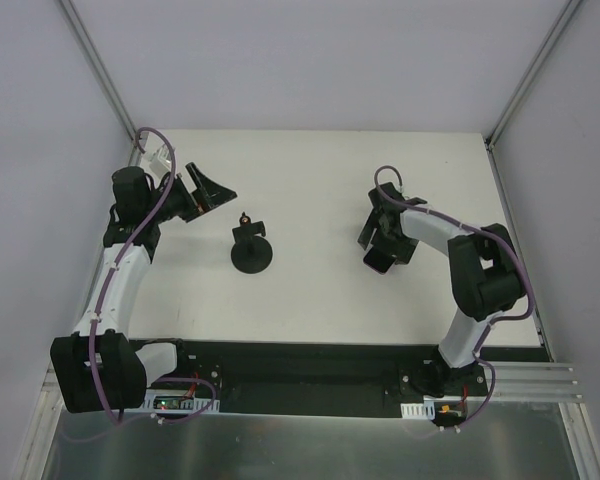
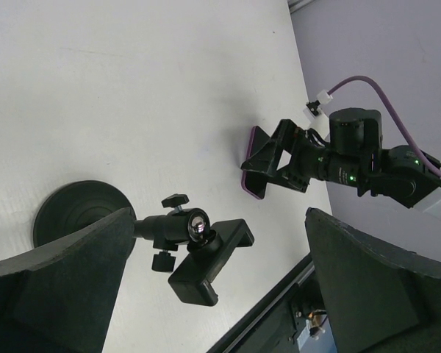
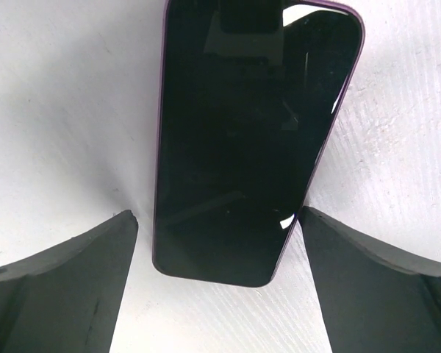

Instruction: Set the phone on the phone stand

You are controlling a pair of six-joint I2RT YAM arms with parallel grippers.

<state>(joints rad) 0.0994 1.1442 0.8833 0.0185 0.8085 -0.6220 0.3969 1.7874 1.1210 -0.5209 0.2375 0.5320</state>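
My left claw point(image 1: 210, 195) stands spread as wide as it goes, with nothing between its fingers, and it touches nothing. Through its wrist camera, the phone stand point(image 2: 184, 235) sits on the white counter point(image 1: 310, 170) just ahead of the claw. The round base is toward the left finger, and the clamp head is tilted over on its ball joint, about midway between the two fingers.

Further right, my right claw point(image 1: 385, 245) is also wide open and points down at the counter. The phone point(image 3: 250, 140) lies flat and face up between its fingers, with the near end level with the fingertips. There is a sliver of counter between the phone and the left finger. The right finger is just beside the phone's edge, and I cannot tell whether it touches. The claw is not gripping the phone, which is well apart from the stand.
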